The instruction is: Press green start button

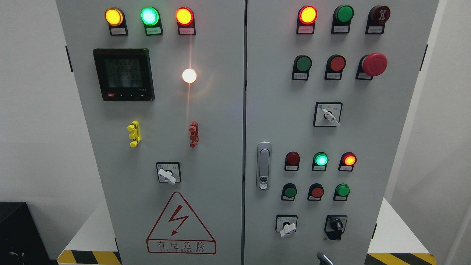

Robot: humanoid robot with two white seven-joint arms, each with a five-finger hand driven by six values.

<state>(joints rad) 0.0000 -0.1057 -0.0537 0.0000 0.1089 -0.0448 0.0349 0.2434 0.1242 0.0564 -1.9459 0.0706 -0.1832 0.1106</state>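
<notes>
A grey control cabinet fills the view. Its right door point(386, 147) carries several green push buttons: one in the top row point(345, 14), one in the second row point(304, 63) beside a red button point(337, 63), and two in the lower row point(290, 191) point(342, 190). Green lamps glow on the left door point(149, 16) and the right door point(321, 159). A small grey curved tip point(323, 258) pokes up at the bottom edge right of the middle, below the buttons and touching none. It looks like part of my right hand. My left hand is out of view.
A red mushroom emergency stop point(374, 64) sticks out at the upper right. Rotary switches point(328, 115) point(287, 225) point(335, 225) and a door handle point(264, 165) stand proud of the right door. The left door holds a meter point(123, 74) and a warning sign point(180, 224).
</notes>
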